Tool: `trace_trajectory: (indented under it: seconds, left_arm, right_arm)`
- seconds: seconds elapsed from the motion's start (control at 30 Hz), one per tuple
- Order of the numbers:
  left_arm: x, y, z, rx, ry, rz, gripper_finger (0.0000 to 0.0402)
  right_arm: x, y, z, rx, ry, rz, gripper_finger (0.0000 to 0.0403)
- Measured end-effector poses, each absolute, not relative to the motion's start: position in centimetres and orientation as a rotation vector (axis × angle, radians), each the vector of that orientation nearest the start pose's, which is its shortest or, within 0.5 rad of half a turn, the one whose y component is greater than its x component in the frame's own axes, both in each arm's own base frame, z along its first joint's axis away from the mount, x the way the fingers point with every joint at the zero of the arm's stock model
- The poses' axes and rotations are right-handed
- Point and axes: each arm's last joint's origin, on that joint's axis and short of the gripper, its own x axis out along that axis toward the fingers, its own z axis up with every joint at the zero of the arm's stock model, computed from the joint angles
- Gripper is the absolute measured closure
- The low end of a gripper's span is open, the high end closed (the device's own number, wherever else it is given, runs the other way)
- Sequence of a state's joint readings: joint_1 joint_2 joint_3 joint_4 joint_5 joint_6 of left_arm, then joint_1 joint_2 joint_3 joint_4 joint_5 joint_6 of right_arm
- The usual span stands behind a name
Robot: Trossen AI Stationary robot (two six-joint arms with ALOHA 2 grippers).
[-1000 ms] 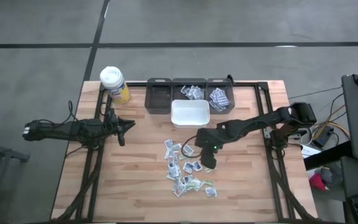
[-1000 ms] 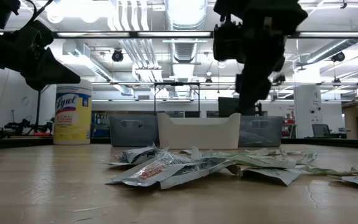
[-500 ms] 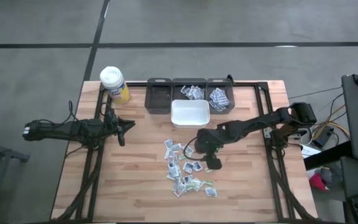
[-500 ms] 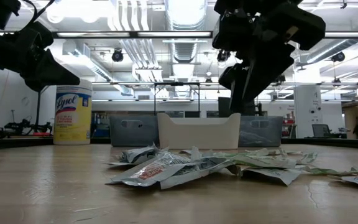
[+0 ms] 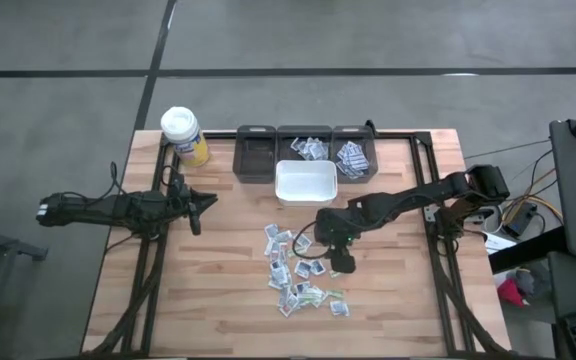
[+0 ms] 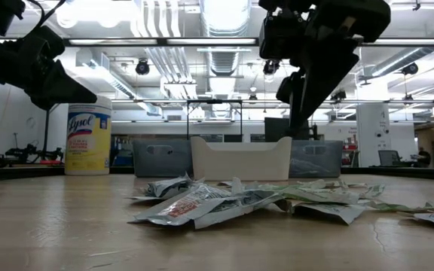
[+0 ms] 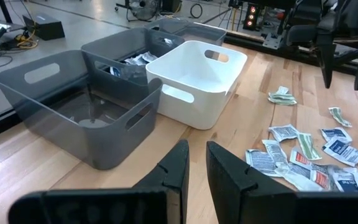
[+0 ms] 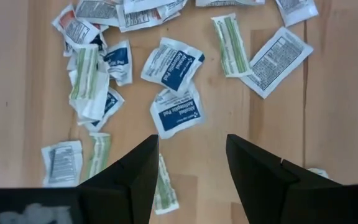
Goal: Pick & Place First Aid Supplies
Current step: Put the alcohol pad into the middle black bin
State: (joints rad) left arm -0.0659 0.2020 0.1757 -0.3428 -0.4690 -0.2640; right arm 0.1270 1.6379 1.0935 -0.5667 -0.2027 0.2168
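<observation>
— Where are the packets [image 5: 302, 272] now?

— I see them scattered loose on the table [image 5: 218, 290], in front of the white bin [image 5: 305, 183]. (Some more lie in two of the grey bins [image 5: 313, 150] behind the white bin.)

— And the grippers?

— The right gripper [image 8: 190, 163] hangs above the pile, on the side nearer the white bin, its fingers apart and holding nothing. The left gripper [image 7: 194, 167] waits well to the side of the white bin, fingers near together with a small gap, empty.
</observation>
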Motion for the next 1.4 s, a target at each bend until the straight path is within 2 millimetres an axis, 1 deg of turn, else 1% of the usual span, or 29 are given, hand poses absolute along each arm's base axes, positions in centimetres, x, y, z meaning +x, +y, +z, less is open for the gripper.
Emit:
trace_trajectory:
  seconds: [0.07, 0.17, 0.3, 0.43, 0.73, 0.87, 0.93, 1.1, 1.27, 1.4]
  left_arm:
    - [9.6, 0.7, 17.6, -0.148, 0.306, 0.441, 0.0348]
    - [9.6, 0.7, 17.6, -0.118, 0.314, 0.436, 0.0348]
    - [9.6, 0.7, 17.6, -0.105, 0.321, 0.434, 0.0348]
    - [9.6, 0.7, 17.6, -0.104, 0.323, 0.434, 0.0348]
    - [9.5, 0.7, 17.4, -0.099, 0.337, 0.435, 0.0348]
    - [9.5, 0.7, 17.3, -0.096, 0.349, 0.436, 0.0348]
    - [9.6, 0.7, 17.3, -0.095, 0.351, 0.436, 0.0348]
    - [9.5, 0.7, 17.2, -0.093, 0.359, 0.436, 0.0348]
    - [9.5, 0.7, 17.2, -0.092, 0.360, 0.437, 0.0348]
    - [9.5, 0.7, 17.2, -0.092, 0.360, 0.437, 0.0348]
  right_arm:
    - [31.7, 4.9, 20.4, 0.247, 1.151, 0.167, 0.0218]
    - [32.0, 5.4, 19.5, 0.264, 1.193, 0.155, 0.0218]
    - [33.3, 6.2, 17.9, 0.264, 1.256, 0.154, 0.0218]
    - [34.6, 6.5, 16.6, 0.265, 1.310, 0.140, 0.0218]
    - [37.2, 6.7, 16.2, 0.272, 1.315, 0.131, 0.0218]
    - [38.0, 6.9, 14.8, 0.267, 1.373, 0.115, 0.0224]
    - [38.3, 6.9, 14.1, 0.261, 1.408, 0.107, 0.0229]
    - [38.5, 6.9, 13.2, 0.260, 1.464, 0.094, 0.0244]
    - [38.5, 6.9, 13.3, 0.257, 1.472, 0.090, 0.0264]
    - [38.6, 6.9, 13.6, 0.253, 1.476, 0.084, 0.0288]
